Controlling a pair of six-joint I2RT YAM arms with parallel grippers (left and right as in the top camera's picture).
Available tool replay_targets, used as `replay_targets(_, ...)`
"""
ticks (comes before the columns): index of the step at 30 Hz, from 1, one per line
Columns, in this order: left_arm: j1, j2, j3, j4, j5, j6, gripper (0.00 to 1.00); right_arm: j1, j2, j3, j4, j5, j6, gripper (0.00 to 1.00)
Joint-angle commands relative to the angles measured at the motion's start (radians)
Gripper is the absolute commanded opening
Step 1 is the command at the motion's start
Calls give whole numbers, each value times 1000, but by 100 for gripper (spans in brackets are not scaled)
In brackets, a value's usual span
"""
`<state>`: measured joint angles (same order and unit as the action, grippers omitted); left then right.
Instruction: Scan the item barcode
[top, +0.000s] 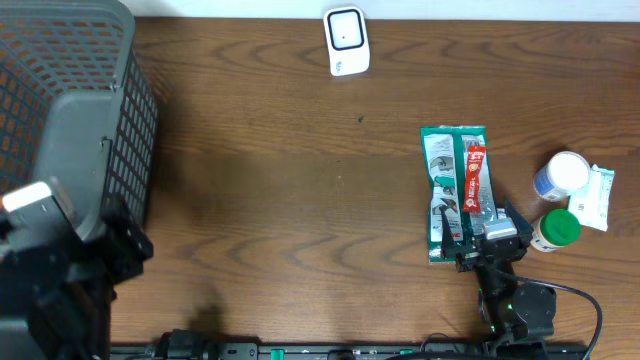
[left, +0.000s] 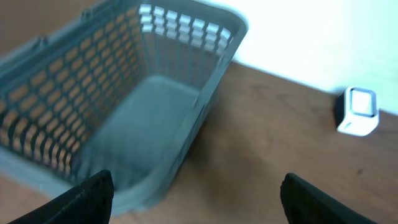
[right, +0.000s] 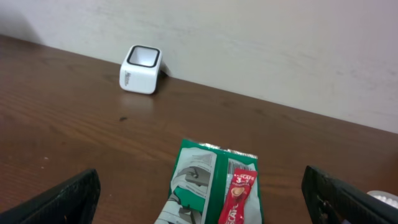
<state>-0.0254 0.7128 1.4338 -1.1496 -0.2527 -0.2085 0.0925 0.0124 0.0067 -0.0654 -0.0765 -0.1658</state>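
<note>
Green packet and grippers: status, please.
Left gripper open, empty, near basket. Right gripper open at green packet, red sachet on it. Path to scanner unobstructed.

We count one grey basket (top: 120, 130) at upper left, one white scanner (top: 346, 40) at top centre, one green packet (top: 440, 190), one red sachet (top: 473, 180), two jars at right, the white-lidded jar (top: 566, 172) and the green-lidded jar (top: 560, 228), one white pouch (top: 598, 197), and two tools: the left tool (left: 198, 202) and the right tool (top: 488, 238).

You are getting soft, even light; ahead of the left claw (left: 199, 208) the grey plastic mesh basket (left: 180, 31) is showing blurred.
</note>
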Motion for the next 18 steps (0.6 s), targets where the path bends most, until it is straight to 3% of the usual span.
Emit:
replay_targets(1,25,-101,-140,15,29,8,81,-14,-6,-1,-5,8,0,99)
replay_targets(8,25,-328,-410,142,44,5,82,-14,-6,-1,-5,8,0,99)
replay_targets(18,25,-597,-700,560,99,4,82,-14,-6,-1,-5,8,0,99)
